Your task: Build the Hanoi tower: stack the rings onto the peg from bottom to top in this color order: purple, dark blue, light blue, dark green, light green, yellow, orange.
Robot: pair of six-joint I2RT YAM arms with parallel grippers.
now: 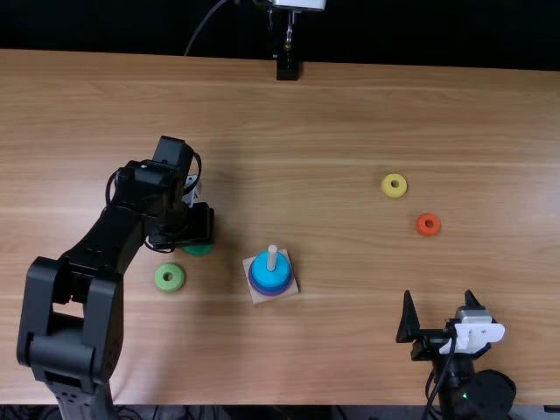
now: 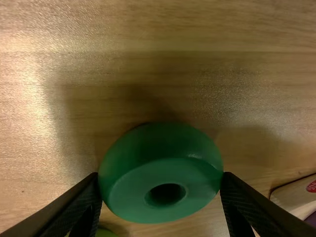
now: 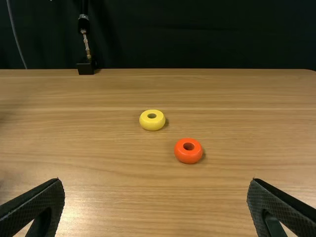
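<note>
Nearest the table's front edge, the right gripper [image 1: 437, 296] stands wide open, its 2 fingers well apart and holding nothing. Well to its left, and to the right and near side of the left gripper [image 1: 197, 229], sits the square wooden base [image 1: 262, 298] with its upright peg [image 1: 272, 255]. The light blue ring [image 1: 270, 276] is topmost there, over a purple-blue rim. The light green ring [image 1: 170, 277] lies flat just to the near side of the left gripper. That gripper is closed to the width of the dark green ring [image 2: 160, 173], its 2 fingers touching opposite sides of it. Beyond the right gripper, almost straight ahead of it, the orange ring [image 1: 428, 225] lies on the wooden table [image 1: 315, 149]. Farther ahead and slightly left of the same gripper lies the yellow ring [image 1: 394, 185].
</note>
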